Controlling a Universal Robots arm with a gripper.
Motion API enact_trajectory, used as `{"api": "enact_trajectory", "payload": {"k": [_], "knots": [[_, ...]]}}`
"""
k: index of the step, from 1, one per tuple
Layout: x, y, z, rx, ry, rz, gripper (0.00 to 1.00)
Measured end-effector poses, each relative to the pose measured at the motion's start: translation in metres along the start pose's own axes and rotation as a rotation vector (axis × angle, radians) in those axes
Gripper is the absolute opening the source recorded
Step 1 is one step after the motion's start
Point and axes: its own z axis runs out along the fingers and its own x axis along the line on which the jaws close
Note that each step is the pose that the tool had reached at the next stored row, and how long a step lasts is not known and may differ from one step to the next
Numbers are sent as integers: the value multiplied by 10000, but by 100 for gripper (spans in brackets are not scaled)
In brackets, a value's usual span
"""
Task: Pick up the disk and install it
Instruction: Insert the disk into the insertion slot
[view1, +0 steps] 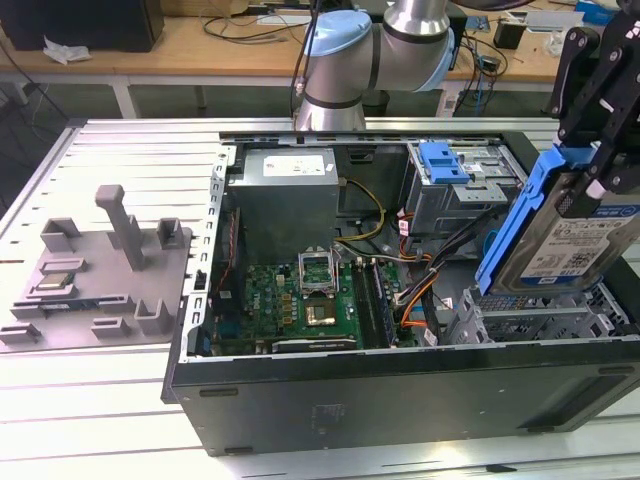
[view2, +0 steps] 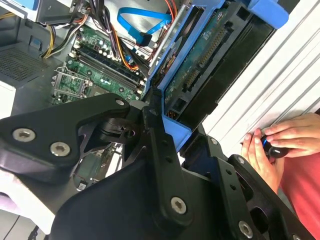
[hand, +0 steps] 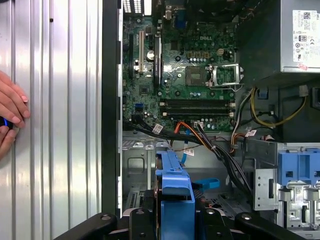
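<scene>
The claw (view1: 592, 185) is closed on the disk (view1: 565, 250), holding it tilted above the open computer (view1: 400, 395), on the exterior view's right. It could catch the wires (view1: 425, 290) underneath, or jam, because it hangs crooked.

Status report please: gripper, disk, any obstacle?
Gripper jaws shut on the disk. Disk tilted, held above open computer case, not seated. Person's hand on table beside case.

**Robotics lab, by the look of it**

An open computer tower (view1: 400, 395) lies on a slotted metal table (view1: 120, 150) (ribbed, bare aluminium); a robot arm (view1: 345, 50) is mounted at its far edge; a grey fixture tray (view1: 100, 270) sits beside the tower; a wooden table (view1: 190, 50) behind carries loose cables (view1: 243, 27).
</scene>
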Motion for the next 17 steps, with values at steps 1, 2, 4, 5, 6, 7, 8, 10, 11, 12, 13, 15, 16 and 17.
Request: {"api": "enact_trajectory", "payload": {"k": [1,2,4,5,6,7,8,10,11,12,13,15,16,17], "knots": [[0,0,3,0,0,-2,37],[1,0,7,0,0,-5,37],[1,0,13,-1,0,-9,37],[1,0,18,-1,0,-13,37],[1,0,23,-1,0,-19,37],[2,0,27,-1,0,-25,37],[2,0,30,-1,1,-31,37],[2,-1,35,-1,0,-39,37],[3,-1,37,-2,1,-43,37],[3,-1,39,-1,1,-47,37],[3,-1,41,-2,1,-50,37],[3,-1,46,-2,0,-58,37],[4,-1,47,-2,1,-61,37],[4,-1,49,-2,1,-65,37]]}}
